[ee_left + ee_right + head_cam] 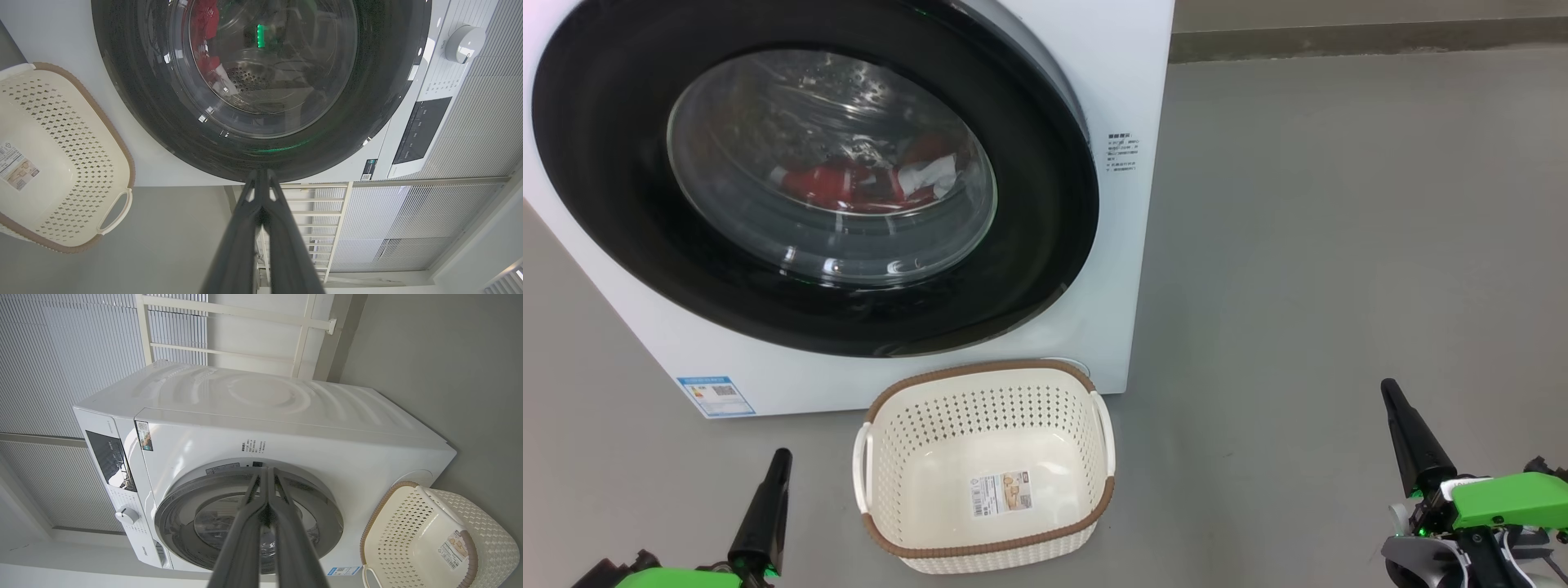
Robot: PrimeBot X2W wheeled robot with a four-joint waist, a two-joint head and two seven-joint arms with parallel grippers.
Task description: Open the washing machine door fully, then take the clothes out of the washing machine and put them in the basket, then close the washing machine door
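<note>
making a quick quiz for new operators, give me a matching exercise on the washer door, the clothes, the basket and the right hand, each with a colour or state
Things:
1. washing machine door
2. clothes
3. basket
4. right hand

Colour or state:
a. cream-white, perforated, empty
b. dark fingers shut together, holding nothing
c. red and white, lying behind the glass
d. glossy black rim around a clear window

Pairs: 1-d, 2-c, 3-a, 4-b
</note>
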